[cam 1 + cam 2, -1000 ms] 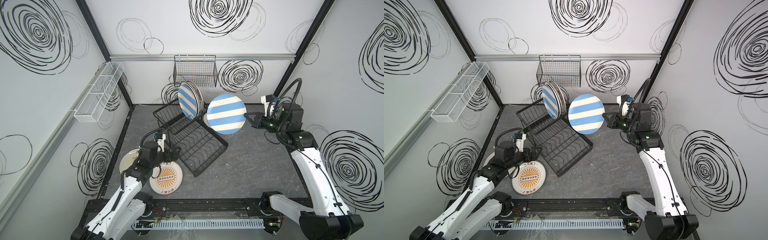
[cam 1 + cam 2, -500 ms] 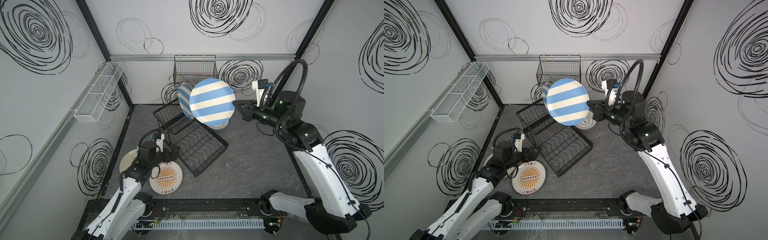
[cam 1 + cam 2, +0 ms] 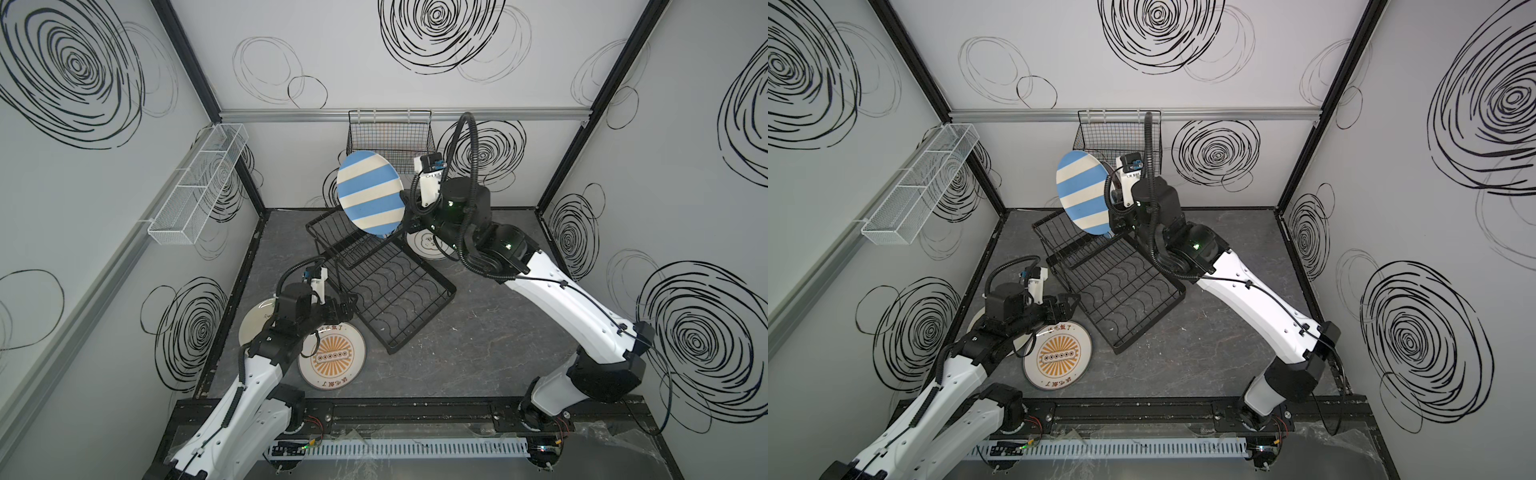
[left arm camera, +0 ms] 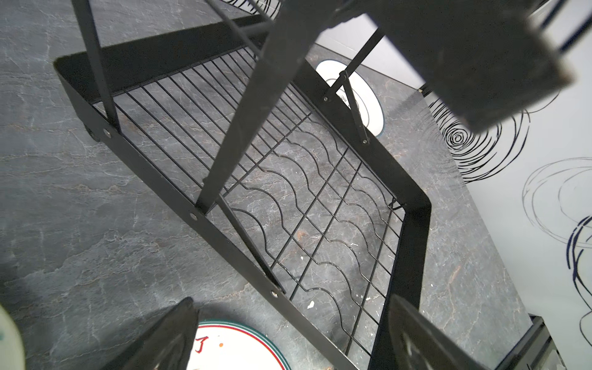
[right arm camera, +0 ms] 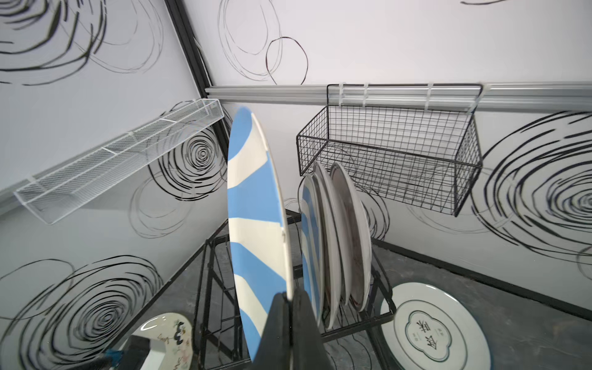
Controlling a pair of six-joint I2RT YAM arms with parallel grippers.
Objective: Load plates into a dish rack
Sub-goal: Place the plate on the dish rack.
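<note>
Gripping striped plate [image 3: 370, 193] by rim, right hand [image 5: 290, 301] above dish rack [image 3: 399, 299].

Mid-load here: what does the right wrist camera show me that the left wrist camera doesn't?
Only right wrist: the striped plate on edge, pinched at its rim by the right gripper, beside the racked plates; also the wall basket. Only left wrist: the lower tray of the dish rack, its wavy slots bare, and the rimmed plate lying by the open left gripper. Both: parts of the rack, and the emblem plate flat on the table.
</note>
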